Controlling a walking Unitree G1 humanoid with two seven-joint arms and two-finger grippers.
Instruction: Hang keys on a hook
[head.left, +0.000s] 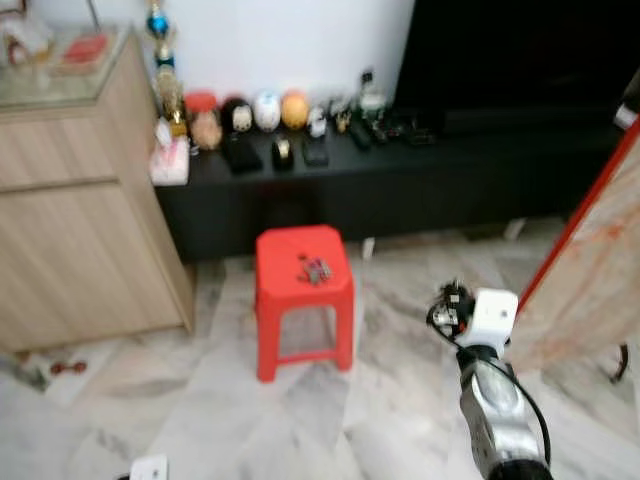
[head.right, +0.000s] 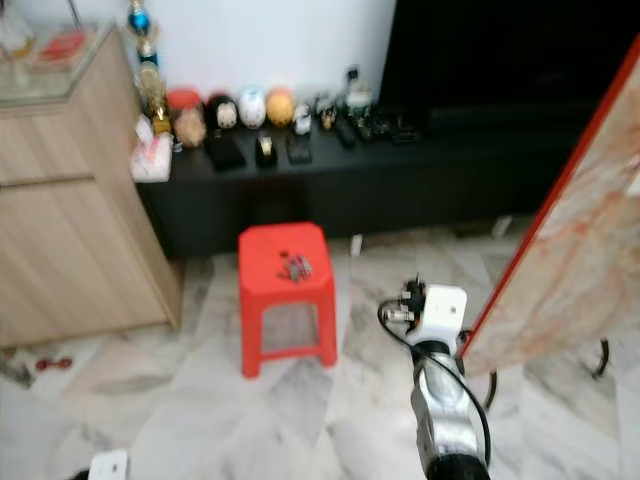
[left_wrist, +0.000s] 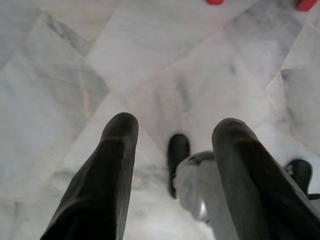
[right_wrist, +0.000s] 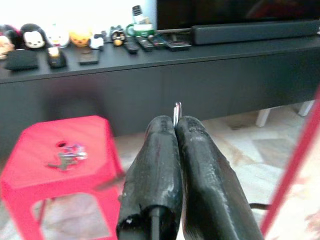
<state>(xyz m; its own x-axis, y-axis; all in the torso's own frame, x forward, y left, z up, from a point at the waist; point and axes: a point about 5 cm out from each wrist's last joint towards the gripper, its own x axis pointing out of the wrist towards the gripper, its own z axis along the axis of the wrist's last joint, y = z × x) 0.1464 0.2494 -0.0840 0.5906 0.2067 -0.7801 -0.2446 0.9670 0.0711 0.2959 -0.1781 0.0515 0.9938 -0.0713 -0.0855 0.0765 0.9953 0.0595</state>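
Observation:
A bunch of keys (head.left: 314, 268) lies on top of a small red plastic stool (head.left: 300, 285) that stands on the marble floor in front of a low black cabinet. My right arm (head.left: 488, 330) reaches forward to the right of the stool, at about the height of its seat. In the right wrist view the right gripper (right_wrist: 175, 124) is shut on a small, thin silver metal piece and points past the stool (right_wrist: 30, 165), with the keys (right_wrist: 67, 155) off to one side. My left gripper (left_wrist: 175, 127) hangs open over the floor, its fingers (left_wrist: 117, 170) wide apart.
The low black cabinet (head.left: 400, 180) along the wall carries figurines (head.left: 250, 112) and remotes. A wooden cupboard (head.left: 80, 210) stands at the left. A marbled panel with an orange edge (head.left: 590, 260) leans at the right. A small red object (head.left: 66, 368) lies on the floor.

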